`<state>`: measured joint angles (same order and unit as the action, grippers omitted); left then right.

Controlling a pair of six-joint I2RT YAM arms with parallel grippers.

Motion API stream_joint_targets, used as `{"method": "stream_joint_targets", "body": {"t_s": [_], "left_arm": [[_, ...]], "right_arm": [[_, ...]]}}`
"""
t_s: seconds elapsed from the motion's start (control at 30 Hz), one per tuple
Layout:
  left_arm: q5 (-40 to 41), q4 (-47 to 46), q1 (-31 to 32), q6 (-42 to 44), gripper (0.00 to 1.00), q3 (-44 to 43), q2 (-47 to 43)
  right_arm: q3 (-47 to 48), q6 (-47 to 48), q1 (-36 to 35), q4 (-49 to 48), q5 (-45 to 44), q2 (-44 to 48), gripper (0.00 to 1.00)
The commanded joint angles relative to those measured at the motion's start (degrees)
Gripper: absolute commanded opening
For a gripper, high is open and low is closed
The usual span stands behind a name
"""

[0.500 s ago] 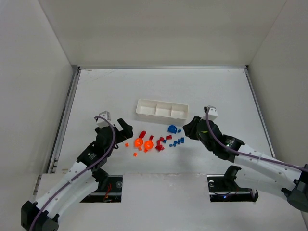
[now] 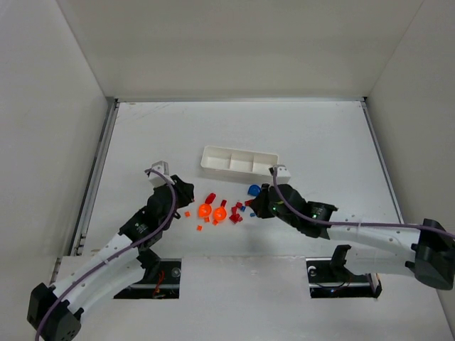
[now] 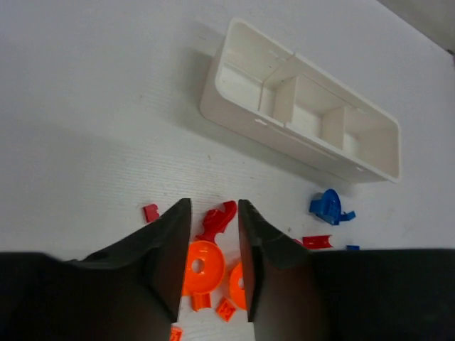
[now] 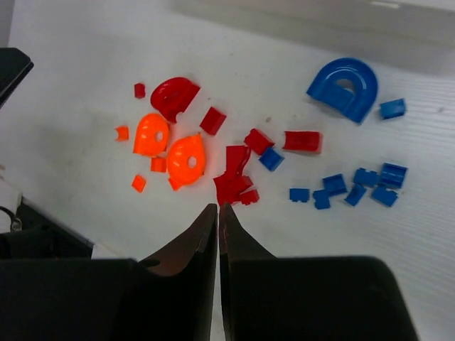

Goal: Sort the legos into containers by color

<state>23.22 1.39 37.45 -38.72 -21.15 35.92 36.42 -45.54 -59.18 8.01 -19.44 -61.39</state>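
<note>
The legos lie in a loose pile in front of the white three-compartment tray point(image 2: 238, 172): two rounded orange pieces point(image 2: 205, 210), red bricks point(image 2: 236, 216) and a rounded blue piece point(image 2: 254, 190). My left gripper point(image 2: 182, 193) hangs just left of the pile, open by a narrow gap. In its wrist view its tips point(image 3: 213, 206) frame a red piece point(image 3: 219, 219) and an orange round piece point(image 3: 201, 266) lying on the table. My right gripper point(image 2: 257, 204) is shut and empty over the pile's right side. Its tips point(image 4: 217, 207) are just short of the red cluster point(image 4: 238, 181), with small blue bricks point(image 4: 355, 183) to the right.
The tray point(image 3: 234, 117) shows three compartments with nothing in them in the left wrist view. A blue arch piece point(image 4: 345, 87) and a red arch piece point(image 4: 174, 96) lie at the pile's far side. White walls enclose the table on three sides.
My right arm has swung left and nearer, from beside the tray's right end to over the pile. The left arm has shifted only slightly.
</note>
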Motion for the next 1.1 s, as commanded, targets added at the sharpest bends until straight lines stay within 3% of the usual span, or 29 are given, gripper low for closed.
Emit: {"method": "stream_joint_targets", "body": {"t_s": [0.0, 0.27, 0.37, 0.57, 0.73, 1.07], "left_arm": [[0.42, -1.75, 3.54, 0.4, 0.2, -3.63, 4.23], [7.27, -2.36, 15.49, 2.77, 0.25, -5.22, 11.71], [10.78, -3.05, 19.19, 7.33, 0.31, -6.8, 16.8], [10.45, -7.35, 16.39, 11.38, 0.39, -7.07, 24.53], [7.01, -11.58, 13.57, 12.53, 0.39, -8.12, 31.31], [0.42, -16.42, 9.79, 12.88, 0.29, -8.21, 36.76]], "right_arm": [[-2.14, 0.71, -1.42, -13.45, 4.06, -4.88, 0.11], [-3.29, 0.98, -1.77, -24.53, 2.57, -17.53, 0.23], [-2.59, 1.68, -2.21, -27.08, 2.57, -19.56, 0.31], [-2.93, 3.88, -2.3, -25.5, 2.48, -17.28, 0.4], [-5.83, 3.26, -2.3, -25.06, 2.39, -12.89, 0.41], [-9.09, 2.38, -3.18, -24.18, 1.51, -6.9, 0.43]]}}
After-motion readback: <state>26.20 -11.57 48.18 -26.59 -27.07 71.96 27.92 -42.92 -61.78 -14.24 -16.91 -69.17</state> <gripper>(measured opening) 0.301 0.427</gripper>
